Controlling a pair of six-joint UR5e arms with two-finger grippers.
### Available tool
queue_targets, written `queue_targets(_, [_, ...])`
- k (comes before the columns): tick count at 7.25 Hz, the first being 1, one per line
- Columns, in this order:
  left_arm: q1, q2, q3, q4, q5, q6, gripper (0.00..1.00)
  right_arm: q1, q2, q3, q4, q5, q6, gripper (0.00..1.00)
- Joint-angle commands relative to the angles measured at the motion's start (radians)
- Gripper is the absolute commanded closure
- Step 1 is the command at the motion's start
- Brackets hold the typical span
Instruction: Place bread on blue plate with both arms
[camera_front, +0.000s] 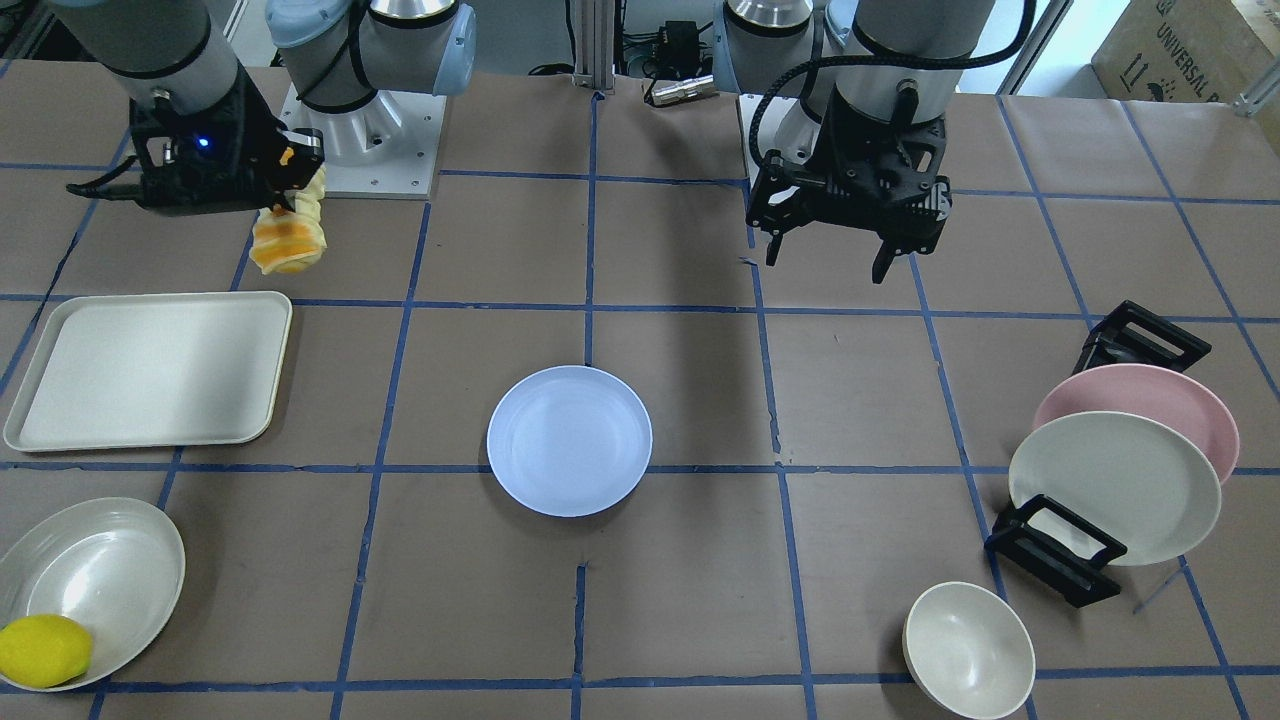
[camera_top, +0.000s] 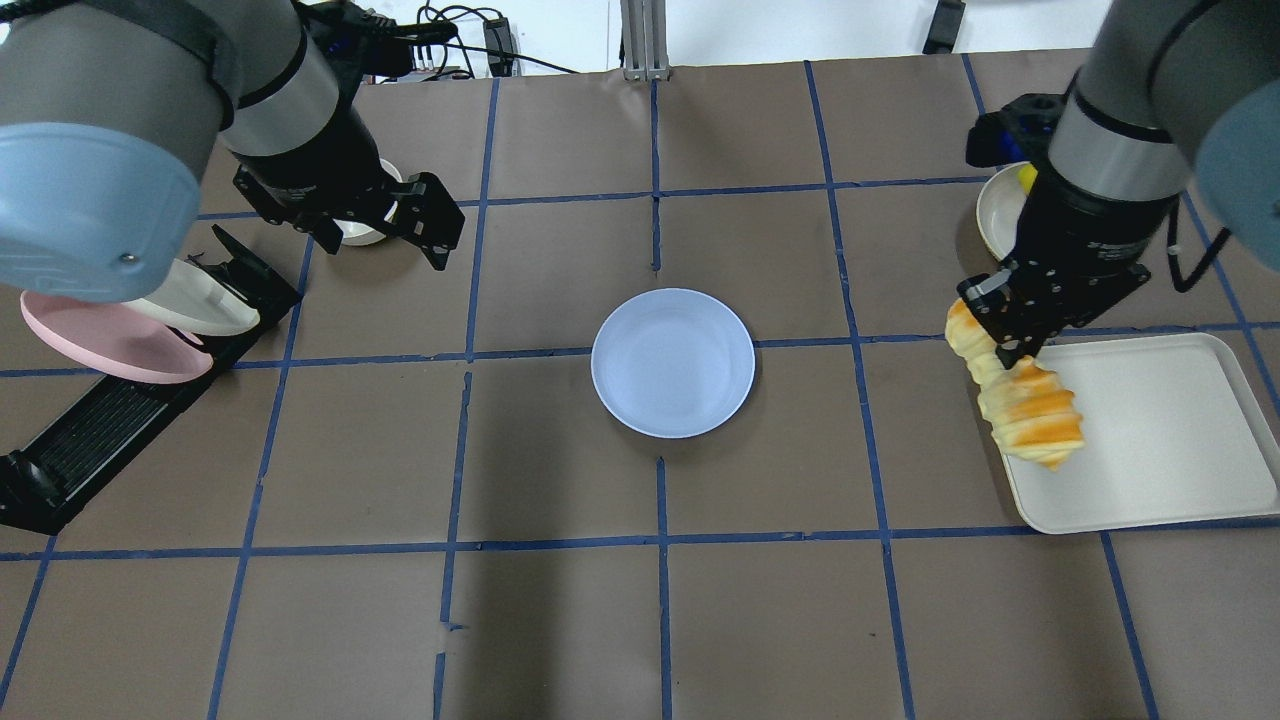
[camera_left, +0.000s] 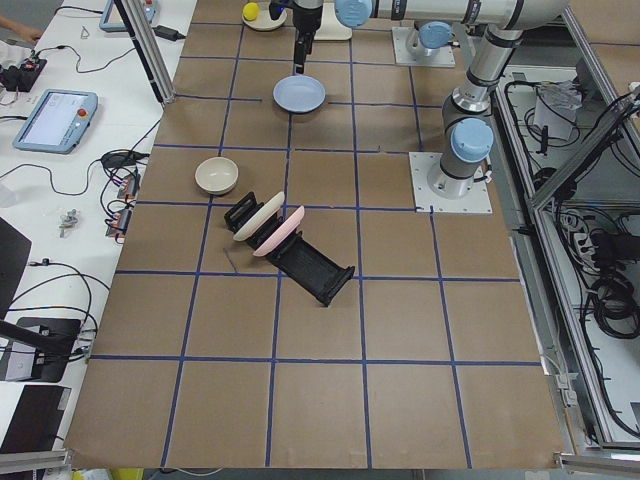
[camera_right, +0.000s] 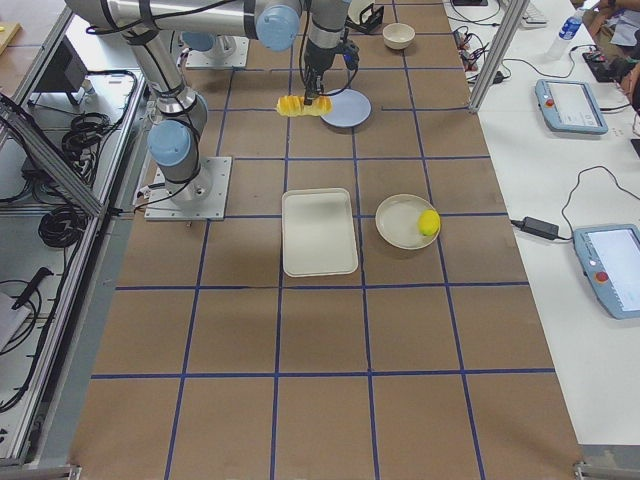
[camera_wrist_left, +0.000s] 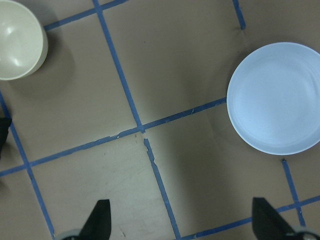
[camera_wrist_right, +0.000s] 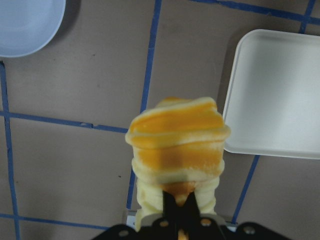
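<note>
"While the right gripper (camera_top: 1000, 335) hangs in the air, where is the bread (camera_top: 1030, 412)?"

"Pinched near its middle between its closed fingers. One end of the loaf juts out past the tips, clear of the table (camera_front: 700, 600), on the side where the white tray (camera_top: 1170, 440) lies."

"And the blue plate (camera_front: 569, 440)?"

"Flat at the table's middle, well apart from the bread."

"The left gripper (camera_front: 826, 264)?"

"Fingers spread wide, holding nothing, hovering on the plate's other side."
</note>
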Motion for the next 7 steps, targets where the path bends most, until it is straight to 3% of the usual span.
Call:
queue_targets(1, [0.024, -0.004, 0.042, -0.065, 0.002, -0.030, 0.00, 0.192, 0.140, -0.071, -0.082, -0.006, 0.182, 0.98])
queue_targets(4, [0.022, -0.022, 0.055, -0.119, 0.000, -0.093, 0.00, 0.279, 0.411, -0.296, -0.122, 0.003, 0.286, 0.97])
queue_targets(7, [0.019, -0.005, 0.023, -0.116, -0.003, -0.084, 0.00, 0.385, 0.643, -0.312, -0.379, 0.006, 0.414, 0.97])
